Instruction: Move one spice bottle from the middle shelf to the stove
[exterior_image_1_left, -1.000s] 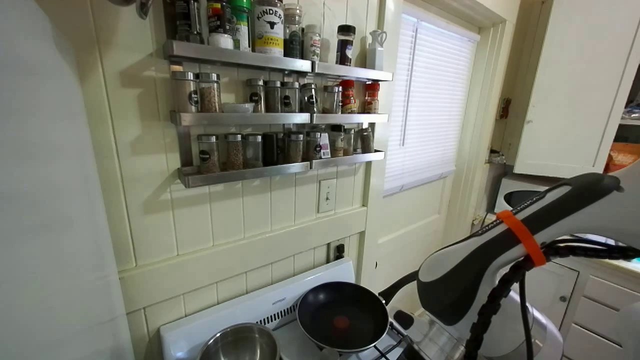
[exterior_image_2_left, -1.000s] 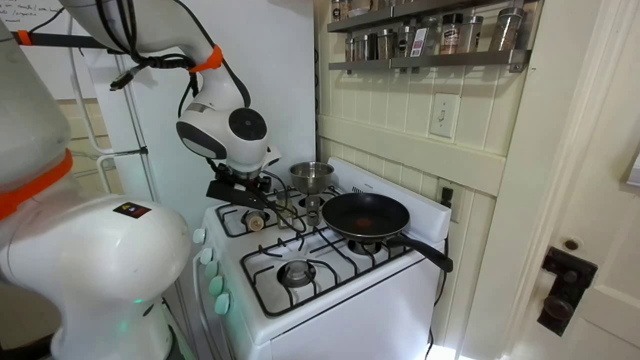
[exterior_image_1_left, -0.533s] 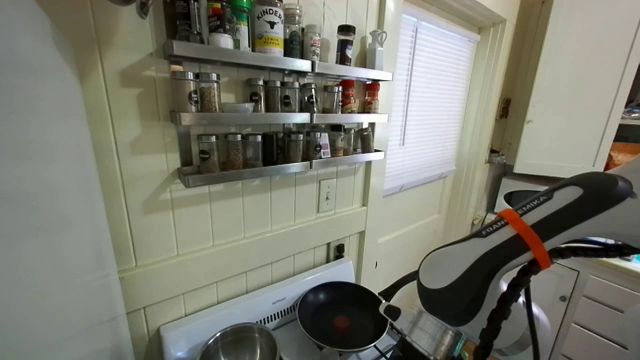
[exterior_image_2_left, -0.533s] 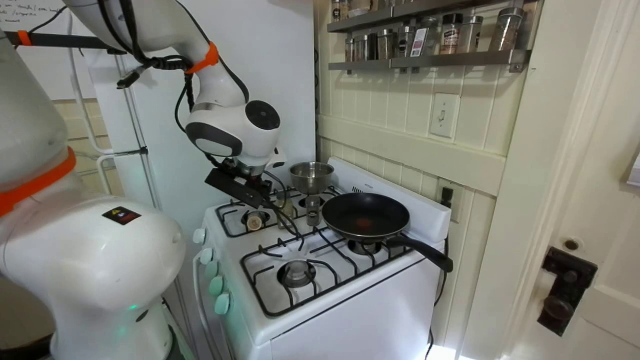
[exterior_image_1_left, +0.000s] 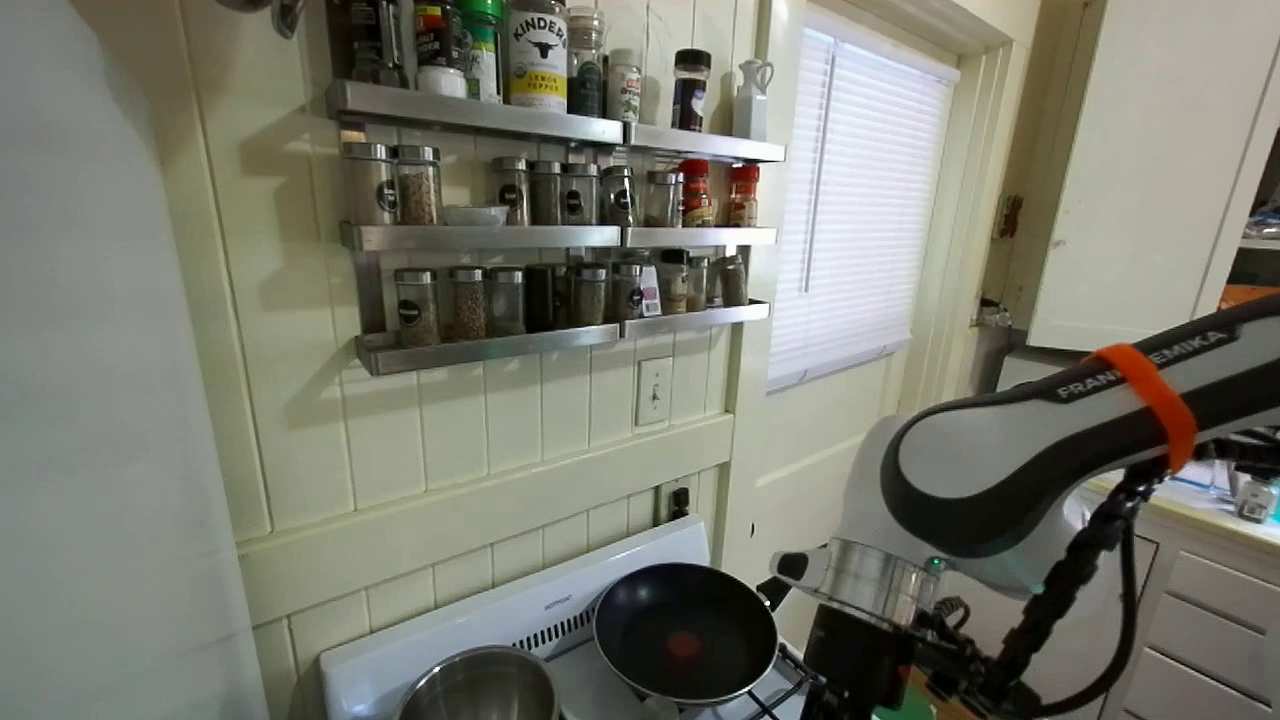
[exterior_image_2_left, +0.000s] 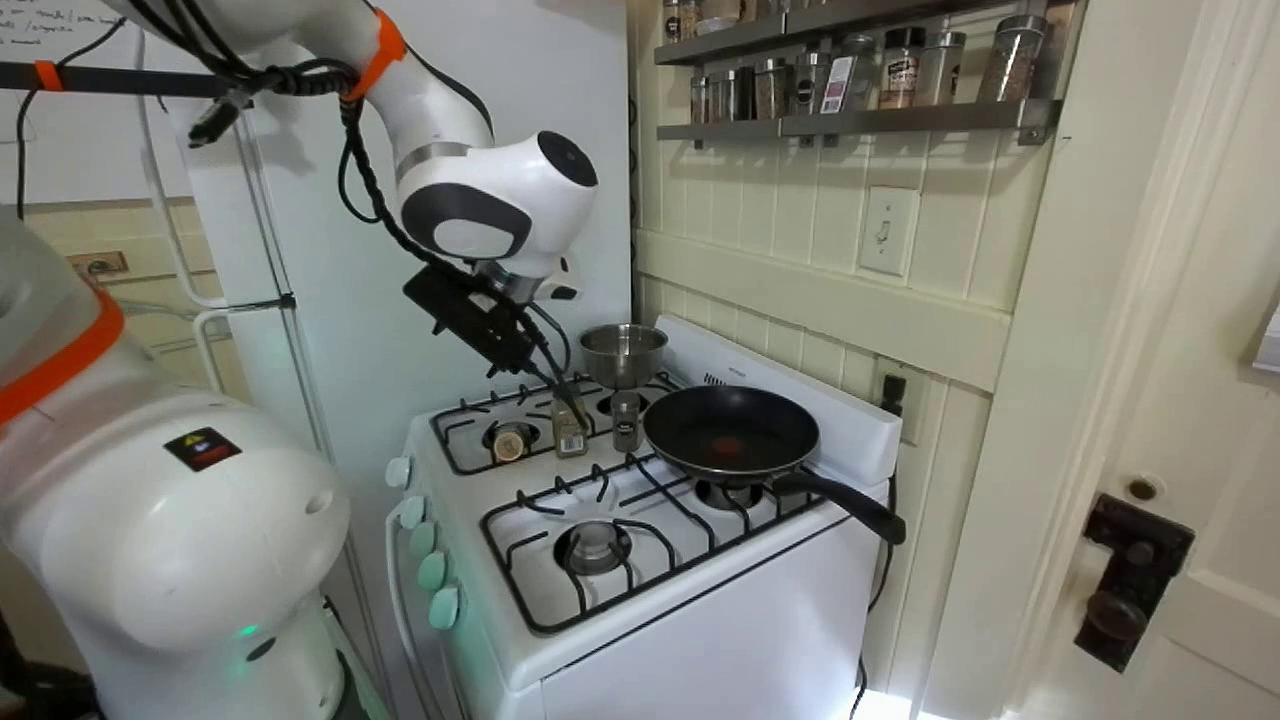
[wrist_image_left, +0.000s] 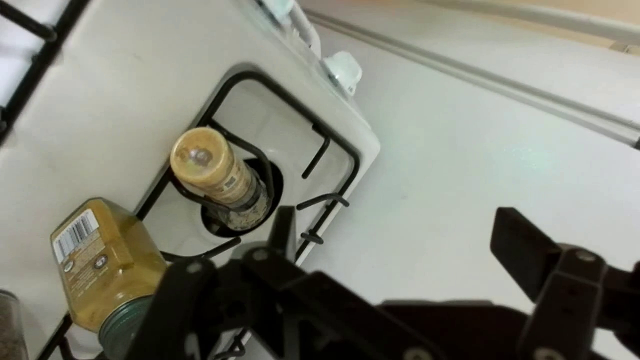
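The middle shelf (exterior_image_1_left: 480, 237) is a narrow metal ledge holding several glass spice bottles (exterior_image_1_left: 420, 186); part of it shows in an exterior view (exterior_image_2_left: 722, 42). The white stove (exterior_image_2_left: 700, 630) also shows in the wrist view (wrist_image_left: 135, 90). On it are a tan-ended spice bottle (wrist_image_left: 220, 175) over a burner, a square yellow bottle with a green lid (wrist_image_left: 105, 260), and a small clear jar (exterior_image_2_left: 626, 425). My gripper (wrist_image_left: 397, 222) is open and empty above the stove's edge, the yellow bottle and tan-ended bottle to its left in the wrist view. Its fingertips are not clear in either exterior view.
A black frying pan (exterior_image_2_left: 732, 435) sits on the stove with its handle past the edge. A steel bowl (exterior_image_2_left: 623, 355) stands at the back. A white fridge (exterior_image_2_left: 560, 130) stands close beside the stove and my hand. A top shelf (exterior_image_1_left: 470, 108) holds taller bottles.
My arm and hand have risen and swung a little. The gripper base has come into view beside the pan. The yellow bottle is less covered. The bottles have not moved.
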